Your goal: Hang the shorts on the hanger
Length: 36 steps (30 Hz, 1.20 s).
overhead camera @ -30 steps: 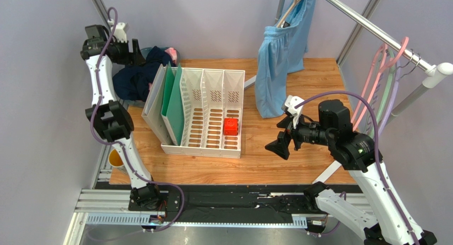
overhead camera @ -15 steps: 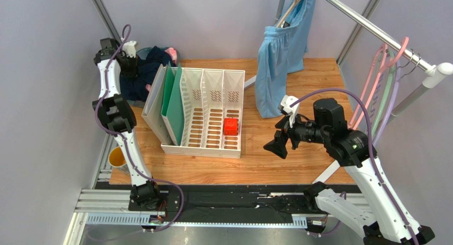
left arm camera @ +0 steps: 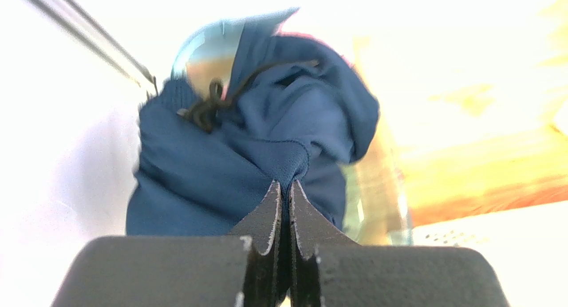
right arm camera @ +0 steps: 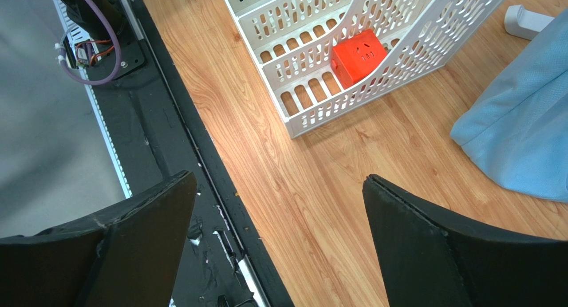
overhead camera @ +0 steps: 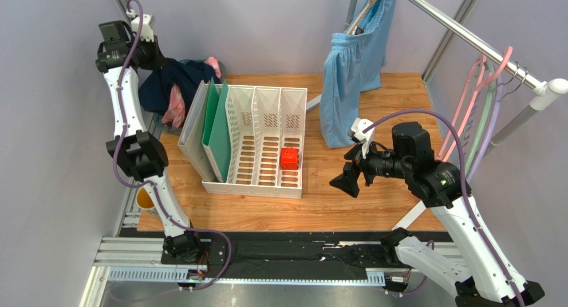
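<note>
The dark navy shorts point(overhead camera: 172, 81) hang bunched at the back left corner, lifted above a bluish tub point(overhead camera: 215, 67). My left gripper point(overhead camera: 157, 59) is shut on a fold of them. In the left wrist view the jaws point(left arm camera: 290, 182) pinch the navy fabric point(left arm camera: 220, 167), and a dark drawstring knot point(left arm camera: 208, 109) shows above. The pink hanger point(overhead camera: 505, 59) hangs by its hook on the rail at the far right. My right gripper point(overhead camera: 347, 180) hovers open over the wooden tabletop point(right arm camera: 347, 180), its jaws point(right arm camera: 277, 180) holding nothing.
A pink cloth point(overhead camera: 176, 107) dangles under the navy shorts. A white file rack point(overhead camera: 267, 140) with a red cube point(overhead camera: 289, 158) stands mid-table. Light blue shorts point(overhead camera: 350, 74) hang from a wooden hanger at the back. Green and lilac hangers point(overhead camera: 490, 121) hang beside the pink one.
My left gripper went down into the clothes, shut on the navy shorts and rose, pulling them and the pink cloth up. The right arm shifted slightly left.
</note>
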Motion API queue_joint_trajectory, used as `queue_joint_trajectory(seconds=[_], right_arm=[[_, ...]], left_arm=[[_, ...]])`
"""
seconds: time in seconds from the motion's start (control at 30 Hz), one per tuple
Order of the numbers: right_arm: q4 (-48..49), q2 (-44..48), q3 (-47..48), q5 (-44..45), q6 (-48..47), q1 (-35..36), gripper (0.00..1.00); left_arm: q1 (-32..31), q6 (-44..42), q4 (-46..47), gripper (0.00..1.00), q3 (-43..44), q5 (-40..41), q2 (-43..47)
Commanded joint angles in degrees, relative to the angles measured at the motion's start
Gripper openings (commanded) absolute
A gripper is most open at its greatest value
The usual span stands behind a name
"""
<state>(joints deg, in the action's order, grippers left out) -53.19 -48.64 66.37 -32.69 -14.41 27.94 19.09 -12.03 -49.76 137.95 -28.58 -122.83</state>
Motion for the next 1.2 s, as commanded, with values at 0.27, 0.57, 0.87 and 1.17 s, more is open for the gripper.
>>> queue_joint_trajectory(seconds=[0.27,0.57,0.87,1.17], right_arm=[[2.1,0.9,0.6,-0.8,-0.4,-0.1,0.99],[2.6,0.8,0.4,-1.0,-0.2,-0.3,0.99],[2.9,1.2,0.7,-1.2,0.1,-0.2,0.99],[3.9,1.4,1.0,-0.9,0.1,-0.2,0.99]], left_arm=[[-0.2,5.2,6.8,0.0,4.4,-6.4,6.7],[-0.2,14.0,19.4,0.0,4.6,-8.1,11.6],[-0.5,19.4,31.3,0.0,6.5,-5.7,12.4],[-0.7,26.0,40.9,0.0,7.9,-6.1,14.9]])
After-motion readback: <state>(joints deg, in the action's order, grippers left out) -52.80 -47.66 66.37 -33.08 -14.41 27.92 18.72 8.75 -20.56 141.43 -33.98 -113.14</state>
